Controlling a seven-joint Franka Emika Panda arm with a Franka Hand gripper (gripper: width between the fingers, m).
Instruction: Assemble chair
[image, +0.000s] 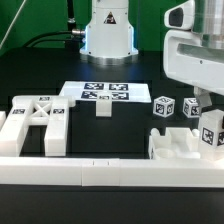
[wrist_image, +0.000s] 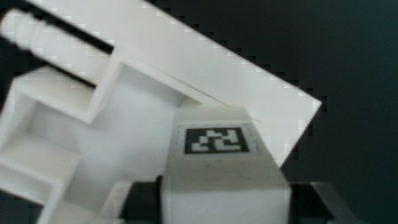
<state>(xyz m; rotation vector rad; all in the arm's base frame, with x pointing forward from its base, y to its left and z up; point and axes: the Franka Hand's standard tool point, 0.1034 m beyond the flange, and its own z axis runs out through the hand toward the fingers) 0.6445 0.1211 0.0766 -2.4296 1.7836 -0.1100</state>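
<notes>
Claw (wrist_image: 217, 200) about half closed, jaws pressed on both sides of a blocky leg (wrist_image: 217, 150), marker tag facing the wrist camera. I read this as a firm hold.

The leg's long axis runs straight out from the claw toward the seat slab (wrist_image: 196, 70), which lies directly beyond its tip. Contact or gap: I cannot tell. The slab's edges run diagonal to the jaws, so I judge the coming move turns on squaring leg to slab.

On the tabletop (image: 130, 130) this work sits at the exterior view's right. The X-braced panel (image: 35, 115) lies well apart at its left, beside the border rail (image: 100, 170).
</notes>
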